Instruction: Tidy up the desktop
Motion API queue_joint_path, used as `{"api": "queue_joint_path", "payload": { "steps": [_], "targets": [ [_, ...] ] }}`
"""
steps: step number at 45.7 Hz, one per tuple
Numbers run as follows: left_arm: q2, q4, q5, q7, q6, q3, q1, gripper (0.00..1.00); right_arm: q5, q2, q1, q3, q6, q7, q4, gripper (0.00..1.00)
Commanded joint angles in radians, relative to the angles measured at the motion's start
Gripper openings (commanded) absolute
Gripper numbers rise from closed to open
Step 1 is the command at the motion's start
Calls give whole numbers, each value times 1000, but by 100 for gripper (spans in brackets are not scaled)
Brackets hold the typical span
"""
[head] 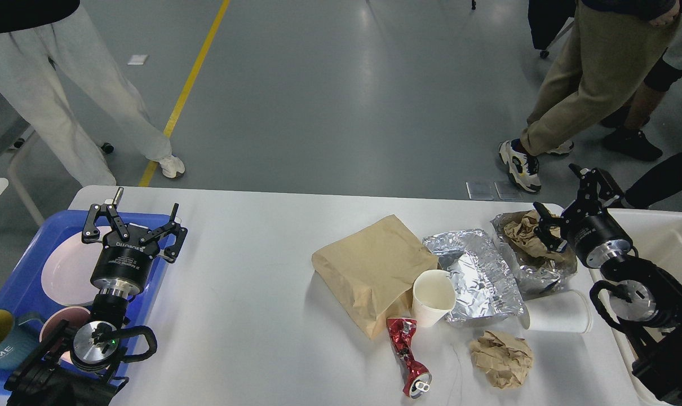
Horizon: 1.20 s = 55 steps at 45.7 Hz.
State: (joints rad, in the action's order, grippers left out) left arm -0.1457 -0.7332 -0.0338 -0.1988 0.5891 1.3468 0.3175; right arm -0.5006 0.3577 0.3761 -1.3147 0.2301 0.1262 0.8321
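Cataloguing a white worktop (251, 293), the desktop to be tidied, spanning between both arms.

Right gripper (569, 206): jaws spread, nothing held, poised at the worktop's right end. Just left of them sits a foil wrapper (544, 270) cupping crumpled brown paper (521, 231), likely the next pick. Right of them, a white bin (656, 237), contents hidden.

Left gripper (132, 223): jaws spread and empty above a blue tray (22, 270) holding a pink plate (65, 270), bowl and mug (0, 338).

Loose between: paper bag (369, 265), paper cup (434, 296), crushed can (407, 355).
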Motion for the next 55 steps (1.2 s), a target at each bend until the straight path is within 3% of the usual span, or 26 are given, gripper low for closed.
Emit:
{"api": "queue_joint_path", "payload": {
  "steps": [1,15,19,22,28,37,48,55],
  "targets": [
    [0,0,0,1,0,0,0,96,-1,4,15,0,1,0,1,100],
    [0,0,0,-1,0,0,0,96,-4,12,73,6,3,7,1,100],
    [0,0,0,-1,0,0,0,96,-1,116,67,83,20,9,8,100],
    [0,0,0,-1,0,0,0,96,-1,259,81,224,66,12,41,100],
    [0,0,0,-1,0,0,0,96,0,418,151,501,211,12,62,100],
    [0,0,0,-1,0,0,0,96,-1,543,473,972,305,10,59,100],
    [0,0,0,-1,0,2,0,97,43,449,1021,1771,327,10,68,100],
    [0,0,0,-1,0,0,0,96,181,270,1308,2207,472,7,76,100]
  ]
}}
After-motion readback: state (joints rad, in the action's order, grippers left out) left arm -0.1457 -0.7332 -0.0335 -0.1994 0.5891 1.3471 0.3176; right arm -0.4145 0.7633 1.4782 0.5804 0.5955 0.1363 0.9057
